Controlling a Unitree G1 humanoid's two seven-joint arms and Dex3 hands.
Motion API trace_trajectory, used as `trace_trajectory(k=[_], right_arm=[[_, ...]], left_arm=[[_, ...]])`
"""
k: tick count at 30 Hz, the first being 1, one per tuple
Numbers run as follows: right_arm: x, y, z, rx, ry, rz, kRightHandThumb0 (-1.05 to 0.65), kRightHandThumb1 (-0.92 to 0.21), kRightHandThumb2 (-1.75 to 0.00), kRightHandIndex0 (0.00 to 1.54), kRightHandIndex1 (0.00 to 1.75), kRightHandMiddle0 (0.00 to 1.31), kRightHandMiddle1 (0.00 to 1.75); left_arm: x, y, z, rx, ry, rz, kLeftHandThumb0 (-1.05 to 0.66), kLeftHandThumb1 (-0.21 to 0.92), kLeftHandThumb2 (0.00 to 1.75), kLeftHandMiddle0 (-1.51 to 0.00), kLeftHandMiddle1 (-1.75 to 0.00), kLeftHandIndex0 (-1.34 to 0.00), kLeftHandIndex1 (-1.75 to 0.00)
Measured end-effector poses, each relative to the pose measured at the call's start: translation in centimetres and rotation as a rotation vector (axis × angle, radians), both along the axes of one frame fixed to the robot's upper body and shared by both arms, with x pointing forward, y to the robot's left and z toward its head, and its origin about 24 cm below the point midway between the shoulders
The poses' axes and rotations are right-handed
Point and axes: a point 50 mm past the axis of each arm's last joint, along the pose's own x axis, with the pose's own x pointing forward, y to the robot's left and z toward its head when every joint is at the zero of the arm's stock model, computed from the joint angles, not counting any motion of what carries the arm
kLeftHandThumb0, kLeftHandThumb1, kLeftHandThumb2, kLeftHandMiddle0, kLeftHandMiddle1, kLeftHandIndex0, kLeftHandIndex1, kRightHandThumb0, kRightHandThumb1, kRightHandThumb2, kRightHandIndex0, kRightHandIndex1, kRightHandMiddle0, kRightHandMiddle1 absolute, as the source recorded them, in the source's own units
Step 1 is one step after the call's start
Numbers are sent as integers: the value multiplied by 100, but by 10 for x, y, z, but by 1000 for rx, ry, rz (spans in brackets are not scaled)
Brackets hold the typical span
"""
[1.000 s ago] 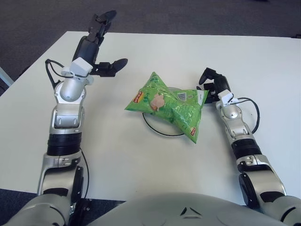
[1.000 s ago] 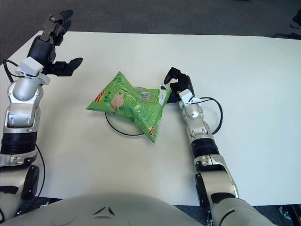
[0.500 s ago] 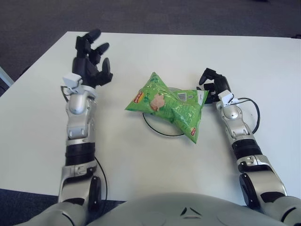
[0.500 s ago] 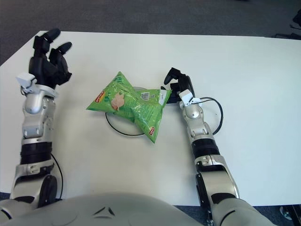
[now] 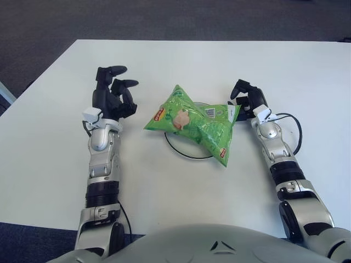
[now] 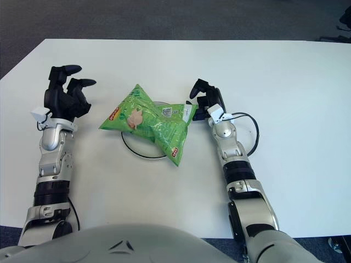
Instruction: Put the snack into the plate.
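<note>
A green snack bag lies across a round plate with a dark rim at the middle of the white table. The bag covers most of the plate and overhangs its rim on the right. My right hand sits just behind the bag's right corner, fingers loosely spread and holding nothing. My left hand is to the left of the bag and apart from it, palm facing inward, with fingers relaxed and empty.
The white table stretches wide behind the plate. A black cable loops beside my right forearm. The table's left edge runs diagonally past my left arm, with dark floor beyond.
My left arm has swung in from a raised reach at the far left and now sits beside the plate. The bag and my right hand have not moved.
</note>
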Motion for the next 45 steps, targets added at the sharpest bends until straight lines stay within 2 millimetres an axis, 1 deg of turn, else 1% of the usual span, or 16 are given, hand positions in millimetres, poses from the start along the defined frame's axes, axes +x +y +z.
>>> trace_trajectory(k=[6, 14, 20, 26, 29, 31, 32, 34, 35, 37, 40, 45], right_arm=[[1, 0, 0, -5, 4, 9, -51, -26, -139, 134, 175, 66, 175], [2, -6, 0, -10, 7, -6, -51, -26, -139, 134, 175, 67, 175], [2, -9, 0, -9, 7, -19, -51, -26, -139, 135, 175, 67, 175], [2, -11, 3, 10, 3, -29, -51, -25, -139, 134, 175, 67, 175], [2, -13, 2, 48, 12, -44, -51, -25, -139, 134, 175, 67, 175], [2, -14, 2, 89, 19, -54, -51, -24, -141, 133, 175, 68, 175], [2, -15, 2, 118, 25, -56, -51, -23, -142, 133, 175, 68, 175], [1, -18, 2, 194, 34, -60, -52, -22, -143, 133, 175, 69, 175], [1, -20, 1, 228, 42, -61, -53, -21, -145, 132, 175, 71, 175], [1, -21, 0, 288, 50, -53, -53, -19, -148, 132, 175, 72, 175], [0, -25, 1, 382, 45, -40, -54, -16, -150, 131, 175, 74, 175], [-1, -29, 1, 470, 36, -17, -55, -15, -152, 130, 175, 75, 175]], left_arm=[[-2, 2, -4, -12, 38, -28, -2, -1, 165, -88, -175, -66, -162], [-2, 10, -16, -67, 83, -22, -2, -4, 168, -91, -175, -71, -158], [-3, 10, -15, -49, 74, -14, -2, -9, 174, -94, -175, -73, -161], [-3, 9, -13, -8, 50, 0, -2, -11, 175, -95, -175, -76, -158], [-3, 9, -11, 6, 41, 7, -2, -11, 175, -95, -175, -78, -157], [-4, 9, -11, 13, 37, 11, -1, 0, 166, -79, -175, -72, -167], [-4, 9, -11, 16, 36, 13, -1, 3, 164, -75, -175, -70, -170], [-4, 9, -11, 23, 37, 18, -1, 5, 162, -71, -175, -68, -172], [-4, 9, -11, 26, 38, 20, -1, 0, 166, -80, -175, -71, -168], [-4, 9, -11, 29, 40, 21, -1, -5, 170, -87, -175, -73, -164], [-3, 9, -12, 28, 48, 20, -1, -8, 173, -92, -175, -73, -163], [-3, 9, -14, 23, 73, 22, -1, -9, 174, -94, -175, -74, -162]])
